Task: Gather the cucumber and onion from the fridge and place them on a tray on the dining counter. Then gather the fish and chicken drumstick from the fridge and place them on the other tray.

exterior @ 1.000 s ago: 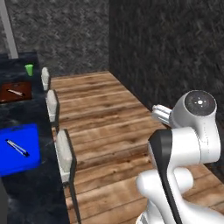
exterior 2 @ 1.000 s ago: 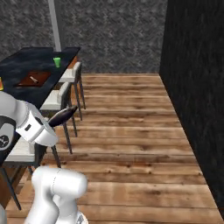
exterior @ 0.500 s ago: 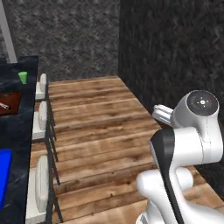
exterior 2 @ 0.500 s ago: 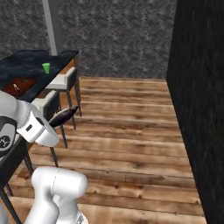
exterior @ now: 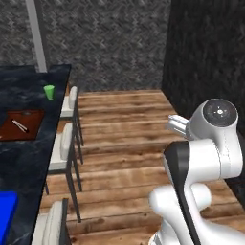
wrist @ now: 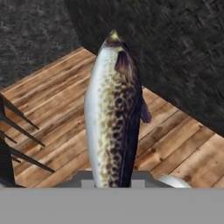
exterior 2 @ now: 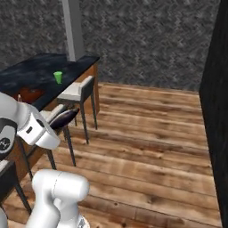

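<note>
The claw (wrist: 113,183) is clamped narrow on the fish (wrist: 114,113), which juts straight out ahead of it.

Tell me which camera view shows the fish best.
The hand view: the fish stands close up, spotted flank and dark fins plain, its lower end down in the claw. In the right base view it shows as a dark sliver jutting from the hand. The left base view gives nothing identifiable of it.

Base has turned — dining counter (exterior: 28,158) (with other tray (exterior: 21,125)) swings into fuller view.
</note>
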Robot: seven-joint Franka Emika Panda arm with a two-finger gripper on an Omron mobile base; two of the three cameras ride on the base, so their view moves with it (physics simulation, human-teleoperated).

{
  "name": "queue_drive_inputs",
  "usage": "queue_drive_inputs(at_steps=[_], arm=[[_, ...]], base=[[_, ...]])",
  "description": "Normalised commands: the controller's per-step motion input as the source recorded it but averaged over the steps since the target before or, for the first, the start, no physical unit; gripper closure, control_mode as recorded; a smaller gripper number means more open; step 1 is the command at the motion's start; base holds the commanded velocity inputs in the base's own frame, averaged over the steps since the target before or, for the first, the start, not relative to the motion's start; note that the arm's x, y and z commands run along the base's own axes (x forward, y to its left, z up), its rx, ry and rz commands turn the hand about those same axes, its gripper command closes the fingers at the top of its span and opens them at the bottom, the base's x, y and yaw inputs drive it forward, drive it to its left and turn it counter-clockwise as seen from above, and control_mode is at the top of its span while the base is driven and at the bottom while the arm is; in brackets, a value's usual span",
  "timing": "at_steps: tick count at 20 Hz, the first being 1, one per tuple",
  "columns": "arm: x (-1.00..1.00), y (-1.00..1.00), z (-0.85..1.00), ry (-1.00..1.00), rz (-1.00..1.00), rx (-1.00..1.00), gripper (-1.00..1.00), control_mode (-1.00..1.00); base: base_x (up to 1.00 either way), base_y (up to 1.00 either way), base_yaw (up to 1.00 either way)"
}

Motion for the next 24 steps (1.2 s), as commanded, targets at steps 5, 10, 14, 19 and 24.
queue_drive_inputs(at_steps=[5, 10, 14, 19, 24], arm=[[0.0, 0.0, 0.0, 0.0, 0.0, 0.0, 1.0, 1.0], [0.0, 0.0, 0.0, 0.0, 0.0, 0.0, 1.0, 1.0], [0.0, 0.0, 0.0, 0.0, 0.0, 0.0, 1.0, 1.0], [0.0, 0.0, 0.0, 0.0, 0.0, 0.0, 1.0, 1.0], [0.0, 0.0, 0.0, 0.0, 0.0, 0.0, 1.0, 1.0]], base=[[0.74, -0.31, 0.34], [0.71, -0.32, 0.34], [0.7, -0.37, 0.34], [0.6, -0.4, 0.35], [0.45, -0.25, 0.39]])
